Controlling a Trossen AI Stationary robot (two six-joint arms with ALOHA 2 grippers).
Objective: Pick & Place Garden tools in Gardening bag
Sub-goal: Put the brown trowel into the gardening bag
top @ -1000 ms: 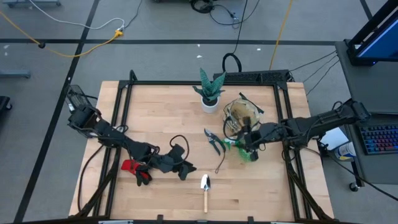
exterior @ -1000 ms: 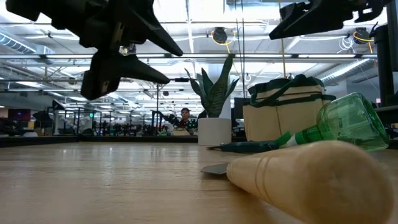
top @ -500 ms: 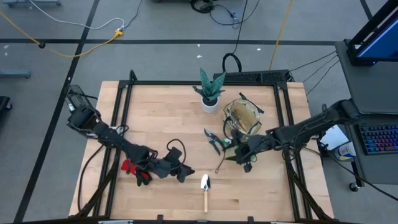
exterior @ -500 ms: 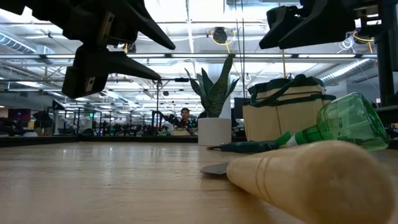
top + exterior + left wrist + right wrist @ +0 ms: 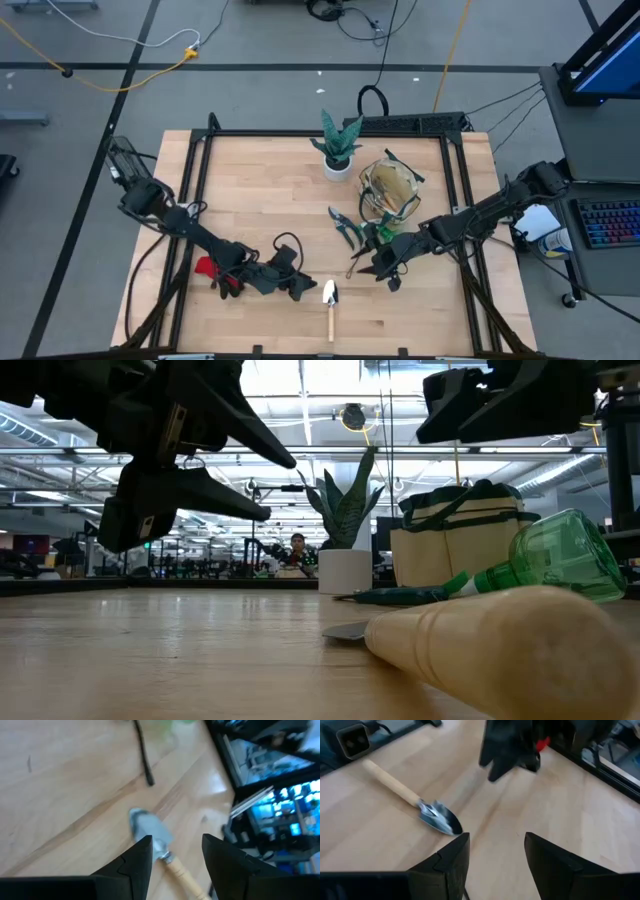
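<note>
On the table's left front: I am seeing the red-and-black gloves [image 5: 212,272] lying crumpled, partly under my left arm.
Left gripper [image 5: 303,288]: I am holding it just left of the trowel's blade, off the wood, fingers [image 5: 137,865] partly open with nothing between them.
Trowel [image 5: 329,305]: it is lying flat near the front edge, long axis running front to back, silver blade [image 5: 149,831] pointing toward the table's middle, pale wooden handle [image 5: 390,784] pointing at the front edge; the blade is showing between the left fingers in the left wrist view.
Thin dark tool [image 5: 354,262]: it is lying just right of the trowel, slanting toward the bag; I cannot tell which tool it is.
Pruning shears [image 5: 345,229]: dark, lying mid-table, left of the bag.
Right gripper [image 5: 373,268]: I am hovering it over that thin tool, fingers [image 5: 451,857] parted and empty, facing the trowel.
Spray bottle [image 5: 555,558]: green and translucent, lying on its side in front of the bag.
Gardening bag [image 5: 389,187]: beige with dark handles, standing upright at the right rear, beside the potted plant [image 5: 338,143].
</note>
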